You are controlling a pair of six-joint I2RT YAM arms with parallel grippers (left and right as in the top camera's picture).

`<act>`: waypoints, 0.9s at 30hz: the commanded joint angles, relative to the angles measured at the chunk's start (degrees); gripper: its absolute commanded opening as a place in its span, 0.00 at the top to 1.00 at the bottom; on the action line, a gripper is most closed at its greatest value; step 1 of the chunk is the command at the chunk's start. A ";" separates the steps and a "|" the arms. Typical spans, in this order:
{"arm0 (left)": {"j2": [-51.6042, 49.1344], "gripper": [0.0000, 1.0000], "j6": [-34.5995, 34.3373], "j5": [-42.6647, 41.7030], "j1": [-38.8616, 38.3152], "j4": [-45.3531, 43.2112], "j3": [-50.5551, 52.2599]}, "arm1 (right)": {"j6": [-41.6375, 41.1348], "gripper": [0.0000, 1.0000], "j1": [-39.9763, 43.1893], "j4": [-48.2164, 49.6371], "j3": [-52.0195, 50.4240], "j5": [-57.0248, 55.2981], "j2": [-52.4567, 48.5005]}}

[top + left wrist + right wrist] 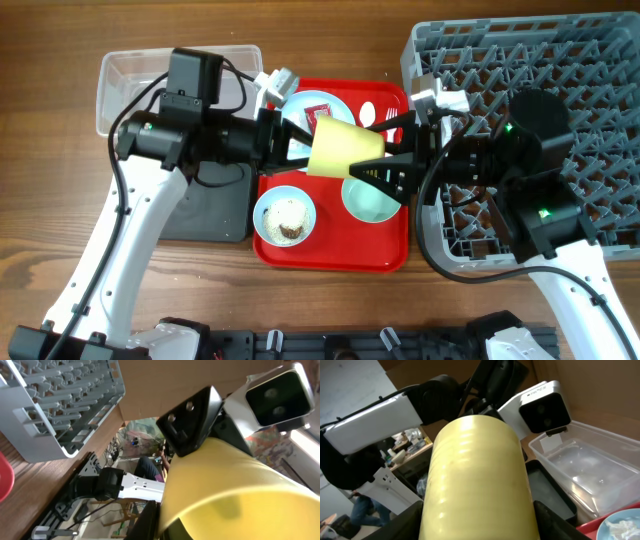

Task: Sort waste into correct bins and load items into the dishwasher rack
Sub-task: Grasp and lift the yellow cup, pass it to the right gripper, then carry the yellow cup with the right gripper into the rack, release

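Observation:
The small yellow cup [345,150] hangs on its side above the red serving tray, held between both grippers. My left gripper [296,140] grips its wide rim end from the left. My right gripper [392,160] straddles its narrow end from the right, with a finger touching each side in the right wrist view [480,525]. The cup fills the lower right of the left wrist view [235,490]. On the tray below are a light-blue plate [322,103] with something red on it, a white spoon and fork [370,113], a light-blue bowl [285,218] holding tissue and crumbs, and a mint-green bowl [372,200].
The red serving tray [330,252] lies mid-table. The clear tub [140,80] stands at the back left and the black tray [210,205] lies in front of it. The grey dishwasher rack [560,60] fills the right side, under my right arm.

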State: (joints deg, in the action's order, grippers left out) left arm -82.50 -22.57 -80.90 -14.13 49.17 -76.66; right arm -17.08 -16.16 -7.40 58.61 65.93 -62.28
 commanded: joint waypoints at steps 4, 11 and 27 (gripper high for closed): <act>0.04 0.69 1.14 1.75 -0.28 -1.03 -0.28 | 0.59 0.50 -1.09 -0.37 1.07 3.23 -0.46; 0.04 0.00 1.11 13.16 -0.22 -0.96 -0.28 | 3.45 0.55 16.72 -24.92 1.07 -17.51 10.36; 0.04 0.00 1.14 17.81 -0.24 -0.74 -0.28 | 3.63 0.27 20.72 -53.79 1.07 -59.01 -13.40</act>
State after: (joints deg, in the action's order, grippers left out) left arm -82.50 -21.96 -63.22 -14.26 48.51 -76.69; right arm -14.74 5.48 -66.06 59.40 7.01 -73.36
